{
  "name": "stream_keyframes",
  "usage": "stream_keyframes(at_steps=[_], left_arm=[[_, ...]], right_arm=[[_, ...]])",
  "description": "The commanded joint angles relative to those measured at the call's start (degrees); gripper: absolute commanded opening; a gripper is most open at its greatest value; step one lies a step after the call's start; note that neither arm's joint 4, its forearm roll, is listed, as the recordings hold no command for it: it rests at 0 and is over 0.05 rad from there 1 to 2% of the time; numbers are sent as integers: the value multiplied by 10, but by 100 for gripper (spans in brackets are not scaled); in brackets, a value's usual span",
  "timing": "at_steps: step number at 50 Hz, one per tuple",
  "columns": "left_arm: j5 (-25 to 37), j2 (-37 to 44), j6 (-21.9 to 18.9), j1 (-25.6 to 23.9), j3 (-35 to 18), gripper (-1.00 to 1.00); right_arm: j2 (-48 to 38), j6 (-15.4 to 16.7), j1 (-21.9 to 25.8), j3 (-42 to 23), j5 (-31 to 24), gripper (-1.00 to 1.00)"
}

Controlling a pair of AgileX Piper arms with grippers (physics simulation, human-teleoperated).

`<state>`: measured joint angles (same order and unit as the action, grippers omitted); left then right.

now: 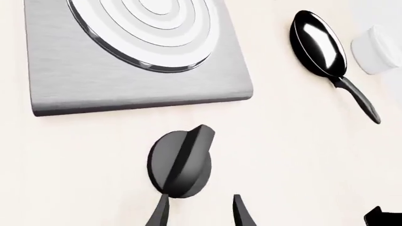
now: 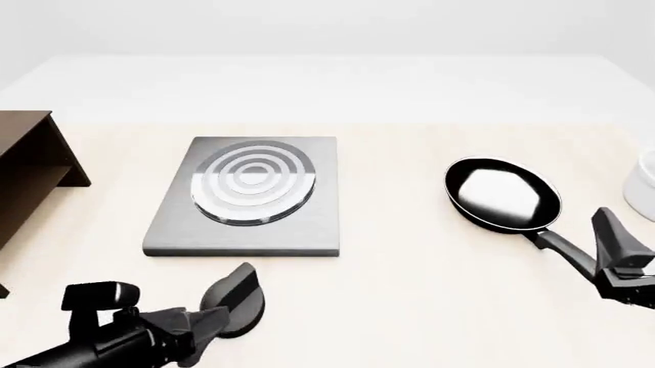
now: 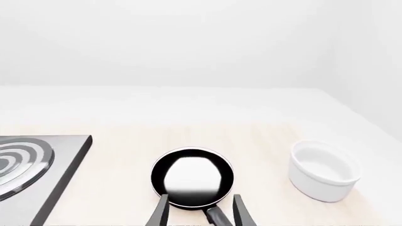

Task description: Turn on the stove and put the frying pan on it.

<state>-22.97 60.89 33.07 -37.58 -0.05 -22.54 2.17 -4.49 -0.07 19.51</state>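
Observation:
The stove [image 2: 307, 222] is a grey slab with a ringed burner [image 2: 253, 181], left of the table's centre; it also shows in the left wrist view [image 1: 125, 80]. Its black oval knob [image 2: 238, 297] lies on the table in front of it. My left gripper [image 2: 215, 322] is open just in front of the knob [image 1: 180, 162], its fingertips [image 1: 160, 212] at the knob's near edge. The frying pan [image 2: 501, 195] sits to the right, its handle [image 2: 557, 245] pointing to the near right. My right gripper [image 2: 612, 257] is open, its fingers [image 3: 242, 212] on either side of the handle [image 3: 217, 215].
A dark brown wooden shelf [image 2: 31, 165] stands at the left edge. A white round bowl [image 3: 323, 172] sits to the right of the pan, at the front view's right edge [image 2: 645, 184].

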Motion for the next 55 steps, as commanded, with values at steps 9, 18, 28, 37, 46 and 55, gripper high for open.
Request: stream_keyframes(at_steps=[9,18,28,37,46,55], left_arm=[[448,-436,-98,53,-73,100],[544,-607,-209,221,-166,100],[310,-609,-381,370,-61,100],[308,-609,-377,372,-59,100],[306,-609,-381,356,-62,100],[312,-609,-376,350,-61,100]], right_arm=[[108,-2,1,0,-107,100],[150,-5,1,1,-149,100],[225,-48,18,-179,-369,100],[80,36,97,-446,-531,100],[-95,125,110,-441,-505,100],[-155,134,81,-392,-458,100]])
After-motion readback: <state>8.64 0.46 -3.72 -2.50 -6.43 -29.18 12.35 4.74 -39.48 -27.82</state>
